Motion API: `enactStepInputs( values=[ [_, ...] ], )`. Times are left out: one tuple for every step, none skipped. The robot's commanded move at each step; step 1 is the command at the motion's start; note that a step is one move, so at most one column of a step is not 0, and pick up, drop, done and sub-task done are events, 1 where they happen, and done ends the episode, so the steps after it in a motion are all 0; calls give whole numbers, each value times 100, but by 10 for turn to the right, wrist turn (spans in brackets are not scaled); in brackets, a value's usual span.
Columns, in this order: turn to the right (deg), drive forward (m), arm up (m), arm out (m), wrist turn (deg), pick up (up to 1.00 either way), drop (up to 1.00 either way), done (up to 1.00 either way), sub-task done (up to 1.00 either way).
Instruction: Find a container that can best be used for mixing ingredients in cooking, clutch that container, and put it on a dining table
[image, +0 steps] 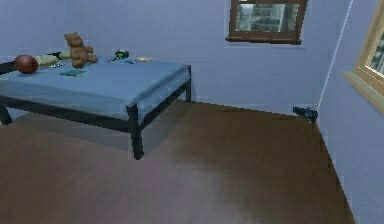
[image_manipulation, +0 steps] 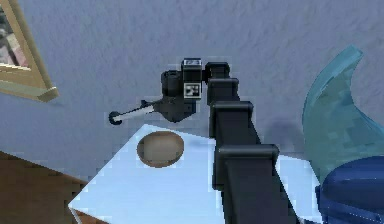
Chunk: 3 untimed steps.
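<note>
Arm: dark square bar, rising from the arm side view's bottom edge over a white table. Forward view, left to right: red-brown ball at the head of a bed with blue cover and dark frame; teddy bear seated just beside the ball; small flat green item in front of the bear; small dark item farther along by the wall; brown floor; wood-framed window high on the lilac back wall; small dark blue thing on the floor in the corner; second window at the right edge. Arm side view, left to right: wooden window frame on the wall; gripper, thin fingers pointing left from a dark body, two white marker squares at its right; how the jaws stand cannot be told, nor whether anything is held. Bowl: brown, round, upright on the table, just below the gripper in the picture; touching or apart cannot be told. Teal translucent curved shape at right; dark blue rounded thing beneath it.
</note>
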Motion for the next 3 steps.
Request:
enactStepInputs(
  values=[
    [0, 0, 0, 0, 180, 0, 0, 0, 0],
    [0, 0, -24, 0, 0, 0, 0, 0, 0],
    [0, 0, 0, 0, 0, 100, 0, 0, 0]
  ],
)
